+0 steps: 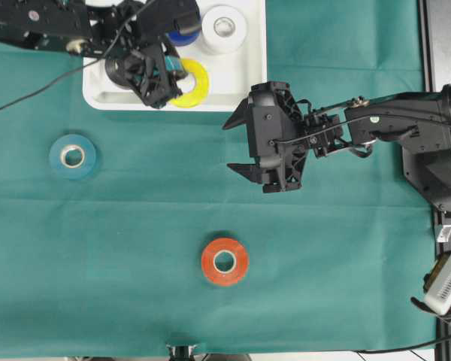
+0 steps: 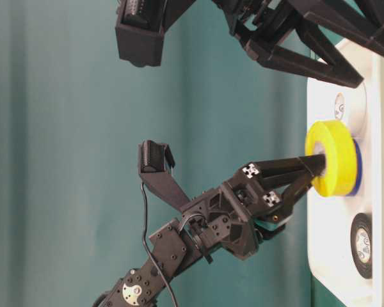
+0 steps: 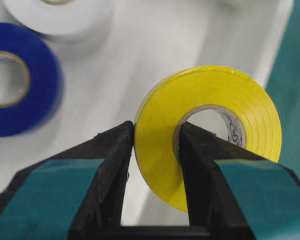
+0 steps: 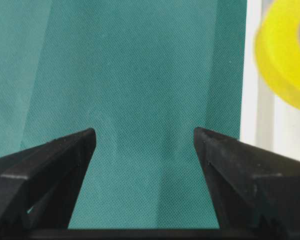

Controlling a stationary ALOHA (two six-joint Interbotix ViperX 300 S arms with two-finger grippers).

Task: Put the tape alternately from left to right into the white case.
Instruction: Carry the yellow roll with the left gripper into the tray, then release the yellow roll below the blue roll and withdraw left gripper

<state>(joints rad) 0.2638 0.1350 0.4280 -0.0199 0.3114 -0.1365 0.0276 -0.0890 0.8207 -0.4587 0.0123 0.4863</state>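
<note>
Your left tool (image 3: 155,145) is clamped on the wall of the yellow roll (image 3: 210,135), one finger through the core and the other on the outer face, and it holds that roll over the white case (image 1: 240,75), near the case's front rim. The roll is still clear of the case floor. Inside the case, the blue roll (image 3: 17,80) and the white roll (image 1: 224,28) lie further in, and a black roll (image 2: 363,244) lies beside the tool.

Your right tool (image 1: 249,144) hangs with its jaws spread wide and nothing between them, over bare green cloth just outside the case.

Two rolls remain flat on the bench: the red-orange roll (image 1: 225,261) lies toward the near edge from your right tool and is plainly closer to it; the teal roll (image 1: 72,156) lies on the left side, closer to your left arm.

There is small print on the yellow roll's core, too fine to read.
</note>
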